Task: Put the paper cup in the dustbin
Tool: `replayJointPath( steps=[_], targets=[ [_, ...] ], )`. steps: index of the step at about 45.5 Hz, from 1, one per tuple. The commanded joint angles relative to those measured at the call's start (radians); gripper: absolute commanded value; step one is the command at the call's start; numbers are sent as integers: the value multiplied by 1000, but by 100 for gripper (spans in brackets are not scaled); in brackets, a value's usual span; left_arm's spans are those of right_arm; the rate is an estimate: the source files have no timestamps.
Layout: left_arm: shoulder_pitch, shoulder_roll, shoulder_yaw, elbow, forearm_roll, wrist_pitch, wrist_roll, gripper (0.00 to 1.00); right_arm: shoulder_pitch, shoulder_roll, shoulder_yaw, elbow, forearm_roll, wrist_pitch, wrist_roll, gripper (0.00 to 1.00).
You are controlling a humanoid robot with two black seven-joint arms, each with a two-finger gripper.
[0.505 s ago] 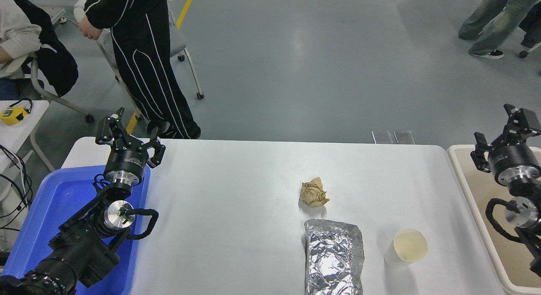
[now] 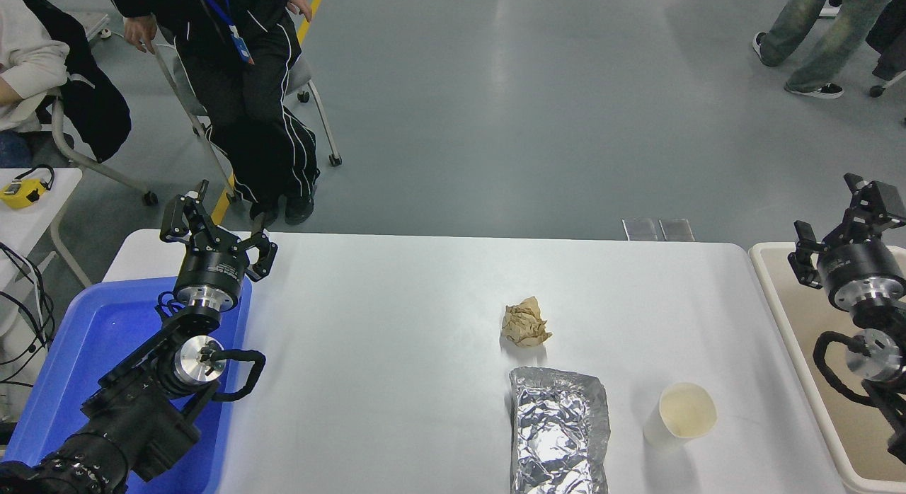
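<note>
only the person (image 2: 241, 90) moved; one paper cup (image 2: 681, 415), one dustbin (image 2: 786, 324).

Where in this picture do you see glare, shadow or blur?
Head view: overhead light glares off the floor and sparkles on the crumpled foil; the cup and paper ball cast soft, faint shadows on the table; the walking legs at top right look slightly blurred.

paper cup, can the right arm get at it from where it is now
Probably yes: the paper cup stands upright and alone on the table, the foil packet to its left, nothing between it and the open right end effector over the dustbin.
</note>
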Motion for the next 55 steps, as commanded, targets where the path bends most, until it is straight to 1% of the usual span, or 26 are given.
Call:
replayJointPath(
  steps=[1,10,31,36,39,46,49,52,55],
  targets=[
    [0,0,0,0,0,0,0,100,2,1,5,-1,7,-2,-1,99],
    [0,0,-1,0,0,0,0,100,8,7,5,-35,10,-2,-1,99],
    [0,0,0,0,0,0,0,100,19,-13,-9,-38,9,-4,-1,99],
    [0,0,0,0,0,0,0,100,25,-28,-10,-38,3,-7,-1,99],
    [0,0,0,0,0,0,0,100,48,-65,-27,-38,-6,-6,-3,99],
    [0,0,0,0,0,0,0,100,181,-169,-220,-36,-6,-1,-5,99],
    [0,0,0,0,0,0,0,100,252,-233,-340,-36,-6,4,-8,99],
    [0,0,0,0,0,0,0,100,330,-267,-487,-26,-8,7,-11,99],
    [0,0,0,0,0,0,0,100,448,-270,-725,-22,-32,43,-11,99]
  ],
)
